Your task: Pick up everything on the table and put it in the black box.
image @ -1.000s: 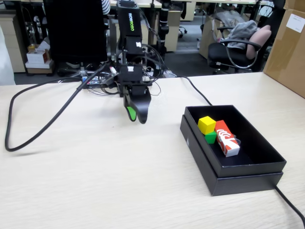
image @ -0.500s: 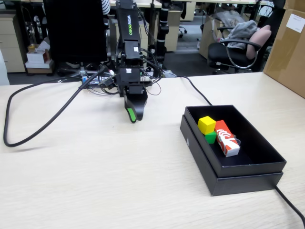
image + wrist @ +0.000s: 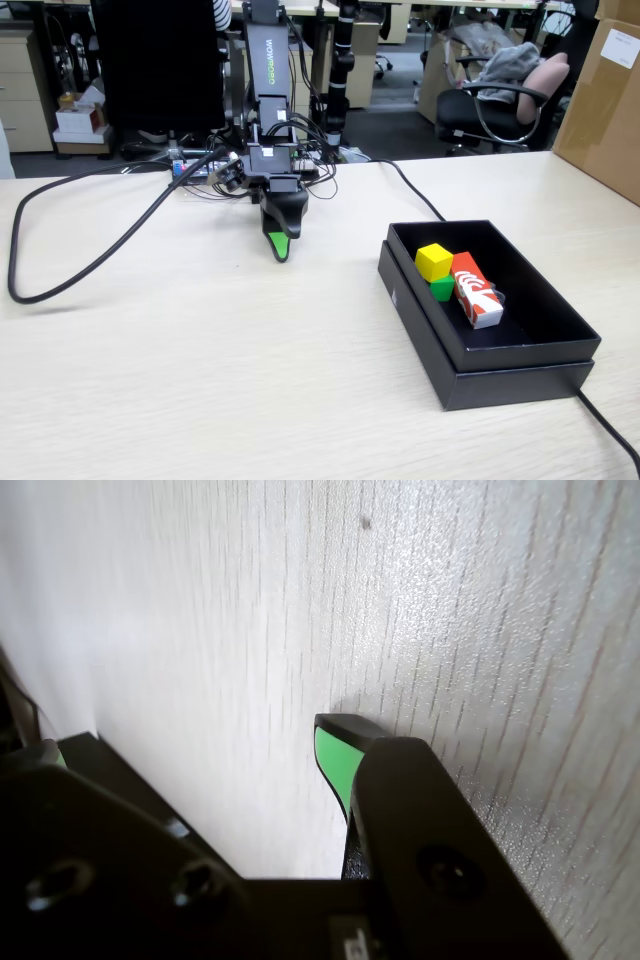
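Observation:
The black box (image 3: 520, 375) stands on the table (image 3: 200, 380) at the right in the fixed view. Inside it lie the yellow cube (image 3: 434, 261), the green cube (image 3: 443, 289) and the red-and-white carton (image 3: 476, 290), close together at the box's left side. My gripper (image 3: 281, 245) hangs left of the box, tips down and close to the table, empty. In the wrist view the gripper (image 3: 190, 748) shows one green-padded fingertip (image 3: 335, 758) at the right and the other jaw far to the left, with bare table between them.
A thick black cable (image 3: 90, 262) loops over the table's left side, and another cable (image 3: 412, 192) runs behind the box. A brown cardboard carton (image 3: 605, 100) stands at the far right. Office chairs and desks lie beyond the table's far edge.

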Robot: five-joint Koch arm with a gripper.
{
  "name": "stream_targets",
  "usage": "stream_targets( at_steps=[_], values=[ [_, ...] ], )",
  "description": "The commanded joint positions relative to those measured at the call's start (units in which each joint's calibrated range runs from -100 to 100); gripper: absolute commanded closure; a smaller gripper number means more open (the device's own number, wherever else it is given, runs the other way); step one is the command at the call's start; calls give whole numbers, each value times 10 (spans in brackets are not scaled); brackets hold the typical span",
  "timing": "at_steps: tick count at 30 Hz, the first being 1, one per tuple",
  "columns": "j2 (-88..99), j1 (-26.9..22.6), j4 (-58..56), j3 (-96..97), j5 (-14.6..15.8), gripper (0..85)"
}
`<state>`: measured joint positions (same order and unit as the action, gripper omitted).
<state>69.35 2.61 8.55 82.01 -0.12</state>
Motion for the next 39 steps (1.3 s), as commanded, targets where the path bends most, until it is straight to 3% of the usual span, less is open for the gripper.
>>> stream_targets(
  at_steps=[1,39],
  values=[
    [-1,-8,-8,3,-2,370],
    [0,-9,-7,9,-9,370]
  ],
)
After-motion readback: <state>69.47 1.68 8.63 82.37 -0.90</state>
